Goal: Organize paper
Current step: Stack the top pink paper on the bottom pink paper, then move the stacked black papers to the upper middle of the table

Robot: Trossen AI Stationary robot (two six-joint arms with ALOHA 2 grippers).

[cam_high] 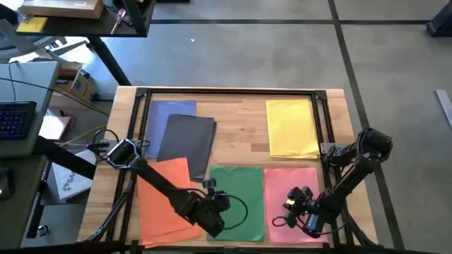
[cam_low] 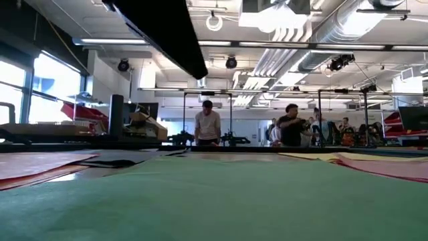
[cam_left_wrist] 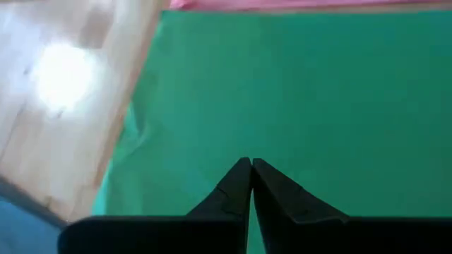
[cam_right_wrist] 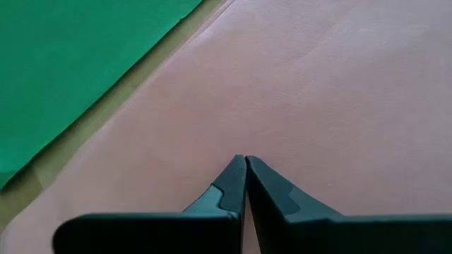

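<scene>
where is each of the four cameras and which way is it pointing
High view: above the wooden table, looking straight down; both dark arms show.
Low view: at tabletop height, looking level across the green paper sheet into the room; one dark arm overhead.
Left wrist view: on the left arm, looking down past the shut left gripper at the green sheet.
Right wrist view: on the right arm, looking down past the shut right gripper at the pink paper sheet.
Both wrist views share the green and pink sheets.
</scene>
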